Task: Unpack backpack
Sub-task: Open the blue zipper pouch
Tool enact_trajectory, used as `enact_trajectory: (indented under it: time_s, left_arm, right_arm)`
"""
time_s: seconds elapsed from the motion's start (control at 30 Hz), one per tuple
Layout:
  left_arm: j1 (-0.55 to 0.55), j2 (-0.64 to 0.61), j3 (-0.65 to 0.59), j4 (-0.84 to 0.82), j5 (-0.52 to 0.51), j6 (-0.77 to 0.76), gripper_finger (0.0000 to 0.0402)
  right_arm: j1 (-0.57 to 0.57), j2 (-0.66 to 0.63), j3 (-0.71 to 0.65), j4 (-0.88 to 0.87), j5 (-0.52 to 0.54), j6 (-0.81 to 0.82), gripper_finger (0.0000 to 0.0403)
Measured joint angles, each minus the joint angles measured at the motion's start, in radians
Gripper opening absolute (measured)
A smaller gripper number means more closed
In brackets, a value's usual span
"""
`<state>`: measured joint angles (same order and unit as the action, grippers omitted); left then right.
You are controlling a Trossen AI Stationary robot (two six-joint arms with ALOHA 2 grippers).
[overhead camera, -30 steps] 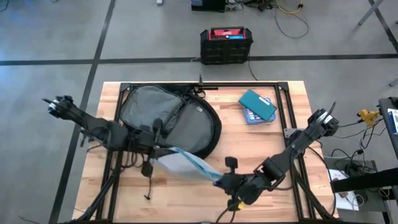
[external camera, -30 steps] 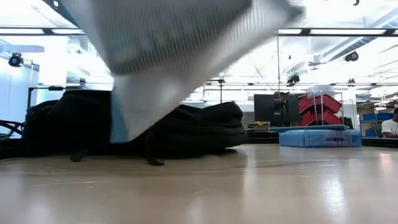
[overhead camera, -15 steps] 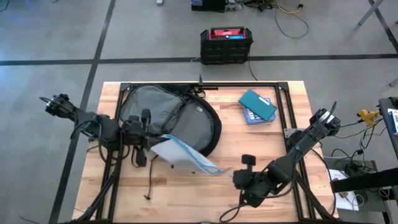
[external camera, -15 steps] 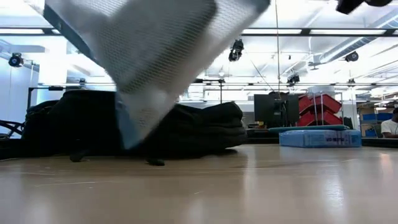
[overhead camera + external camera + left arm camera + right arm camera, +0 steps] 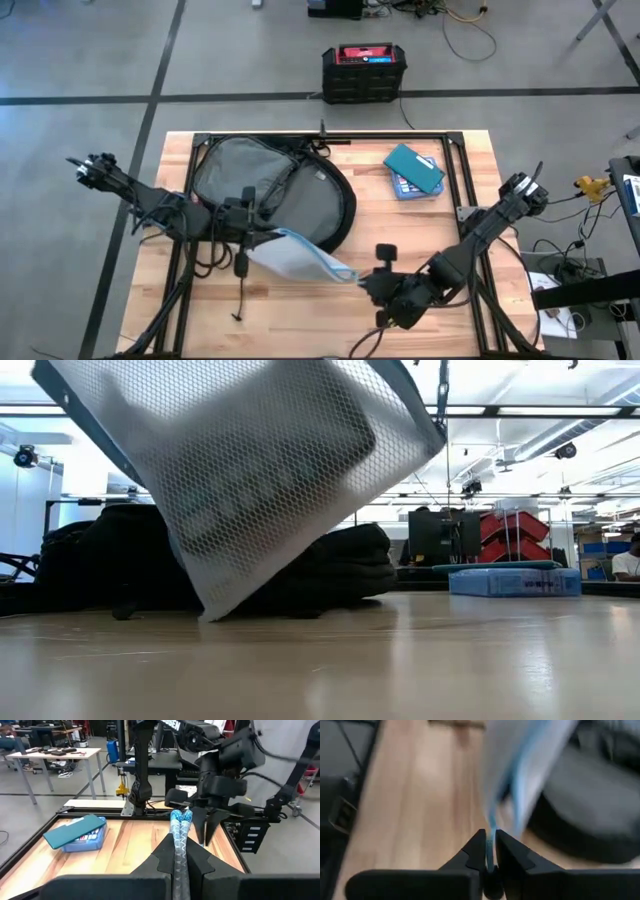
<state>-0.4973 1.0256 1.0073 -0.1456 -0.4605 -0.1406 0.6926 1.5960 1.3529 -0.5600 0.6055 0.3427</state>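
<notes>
**A:** Since half a second ago your right gripper (image 5: 358, 281) has come back in to the corner of the mesh pouch (image 5: 296, 262); before that it stood clear to the right. How does it look from above?

**B:** From above, you have the pouch stretched between both arms over the near middle of the worktop (image 5: 420, 225). Your left gripper (image 5: 252, 240) has its left end, fingers closed on it. The backpack (image 5: 275, 190) lies flat on the far left part of the worktop, grey lining up, its near edge just beside the pouch. A teal box (image 5: 414, 170) sits far right, well apart from it.

**A:** And the low view?

**B:** You see the pouch (image 5: 250, 470) hanging tilted, one corner touching or almost touching the worktop (image 5: 400, 660), with the black backpack (image 5: 340, 565) behind it and the box (image 5: 515, 580) to the right.

**A:** Left wrist?

**B:** Your left fingers (image 5: 197, 862) are pinched on the pouch's blue edge (image 5: 179, 837); the other gripper (image 5: 206, 827) meets it at the far end.

**A:** Right wrist?

**B:** Your right fingers (image 5: 507, 850) stand narrow, with the pouch's blue edge (image 5: 492, 827) between them; the backpack (image 5: 585, 820) is beyond.
</notes>
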Motion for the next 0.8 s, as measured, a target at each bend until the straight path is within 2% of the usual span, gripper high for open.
enact_trajectory:
  time_s: [0.1,0.23,0.47,0.67,0.8]
  left_arm:
    - [0.0,0.0,0.0,0.0,0.039,0.002,0.0]
    - [0.0,0.0,0.0,0.0,0.087,0.001,0.0]
    - [0.0,0.0,0.0,-0.011,0.087,-0.003,0.0]
    - [0.002,0.003,-0.003,-0.054,0.077,-0.032,0.0]
    - [0.002,0.003,-0.024,-0.059,0.077,-0.053,0.0]
  right_arm:
    - [-0.02,0.006,0.0,0.102,0.008,-0.125,0.0059]
    - [-0.063,0.012,0.0,0.128,0.059,-0.19,0.0065]
    - [-0.132,0.078,0.0,0.185,0.043,-0.216,0.0033]
    - [-0.117,0.105,0.011,0.251,0.042,-0.277,0.0006]
    - [-0.101,0.102,0.019,0.258,0.042,-0.276,0.0001]
